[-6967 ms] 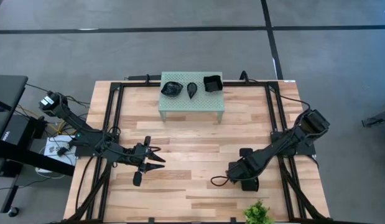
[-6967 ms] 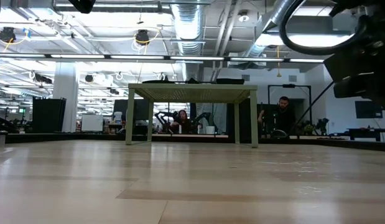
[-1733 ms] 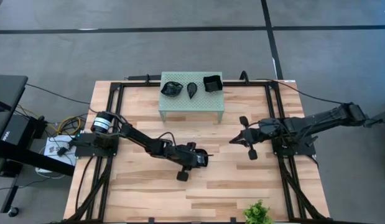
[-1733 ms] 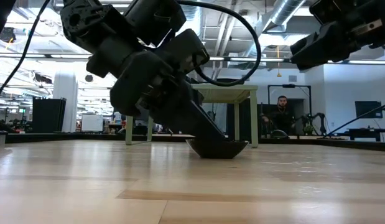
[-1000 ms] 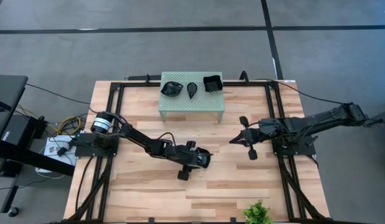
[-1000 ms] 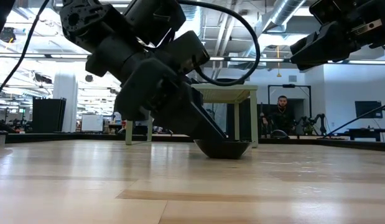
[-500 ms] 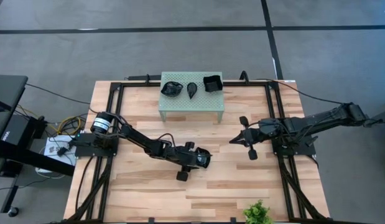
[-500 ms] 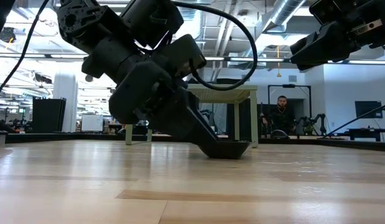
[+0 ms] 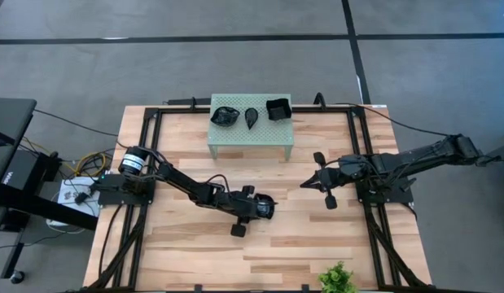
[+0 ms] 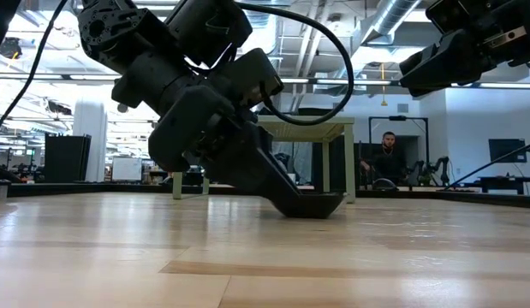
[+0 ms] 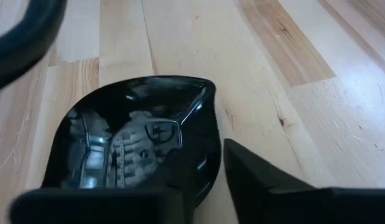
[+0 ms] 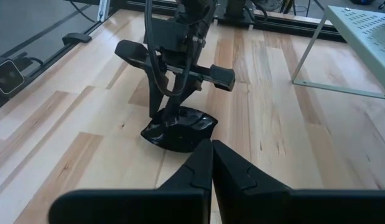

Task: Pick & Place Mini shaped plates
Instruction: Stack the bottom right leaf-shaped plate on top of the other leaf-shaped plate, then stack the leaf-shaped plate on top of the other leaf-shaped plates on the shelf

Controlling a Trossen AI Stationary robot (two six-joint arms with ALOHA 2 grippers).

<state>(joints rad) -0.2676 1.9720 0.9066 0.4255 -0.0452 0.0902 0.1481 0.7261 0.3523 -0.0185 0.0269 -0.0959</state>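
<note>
Closing on the black dish (image 11: pixel 139 140) by its near rim, left gripper (image 9: pixel 260 207) straddles it on the table (image 9: pixel 317 236); right gripper (image 9: pixel 313 182) waits pressed together, well apart.

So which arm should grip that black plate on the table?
Left. The left gripper is closing on the black plate's rim at table level; the right gripper hovers shut and apart.

— What sort of place is this?
— A robotics lab in an open industrial hall: exposed ceiling ducts (image 10: pixel 256 34), strip lights, a grey concrete floor (image 9: pixel 235 65).
— Anything else?
— A wooden test table (image 9: pixel 317 244) in a black frame, and a seated person (image 10: pixel 388 158) among other rigs behind.
</note>
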